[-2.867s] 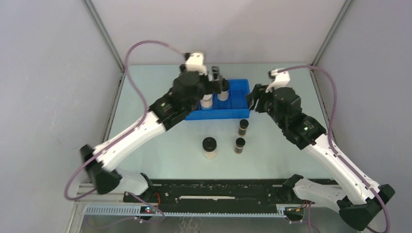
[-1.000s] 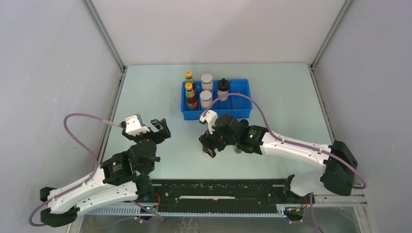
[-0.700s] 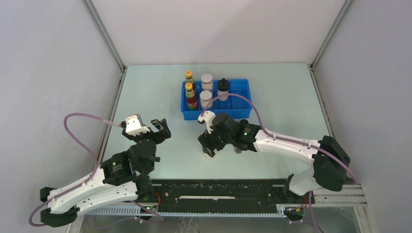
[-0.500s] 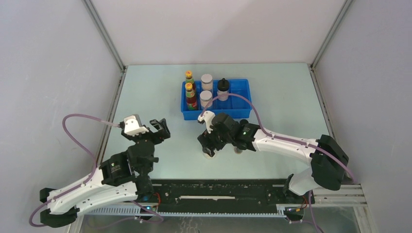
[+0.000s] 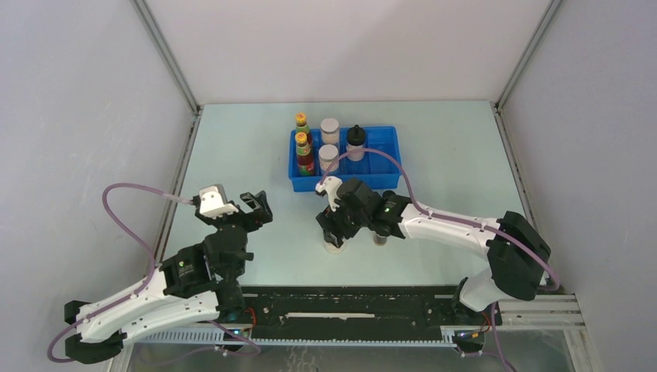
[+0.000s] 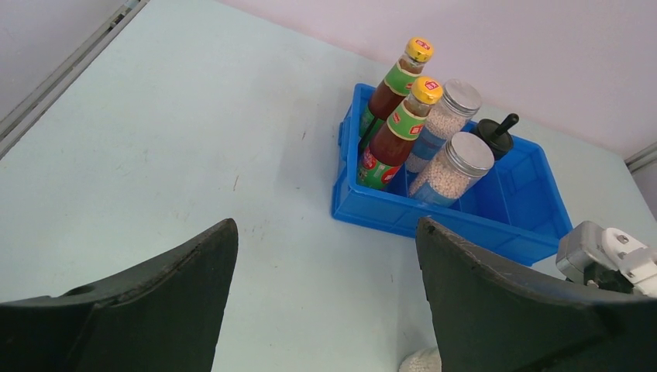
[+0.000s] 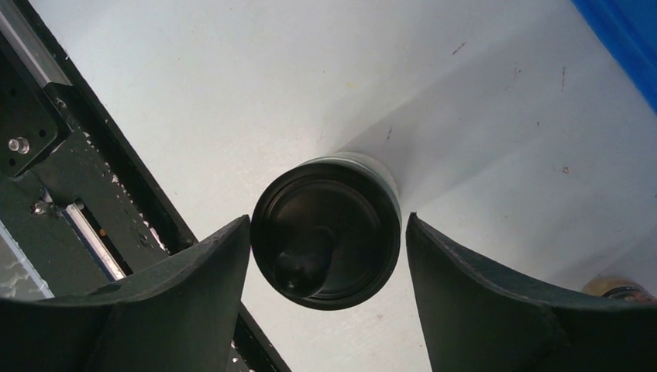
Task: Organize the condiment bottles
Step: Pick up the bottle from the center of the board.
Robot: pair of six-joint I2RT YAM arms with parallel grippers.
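Note:
My right gripper point(image 5: 335, 227) is open and straddles a black-lidded pale jar point(image 5: 335, 246) standing on the table. In the right wrist view the jar's lid point(image 7: 325, 231) sits between the two fingers point(image 7: 194, 287), with a thin gap on each side. One tiny dark vial point(image 5: 380, 239) stands just right of it, and any other vial is hidden under the arm. The blue tray point(image 5: 385, 181) holds two red-labelled bottles point(image 5: 304, 152), two silver-lidded jars point(image 5: 328, 156) and a black-lidded jar point(image 5: 356, 139). My left gripper point(image 5: 256, 208) is open and empty at the near left.
The left wrist view shows the tray point(image 6: 472, 229) with its right compartments bare, and the bottles point(image 6: 391, 128) and jars point(image 6: 452, 167) packed at its left end. A black rail point(image 5: 349, 310) runs along the near edge. Grey walls close in on both sides.
The left arm has pulled back from the tray to the near left. The right arm has swung from beside the tray to over the jar on the table, and has barely moved in the last second.

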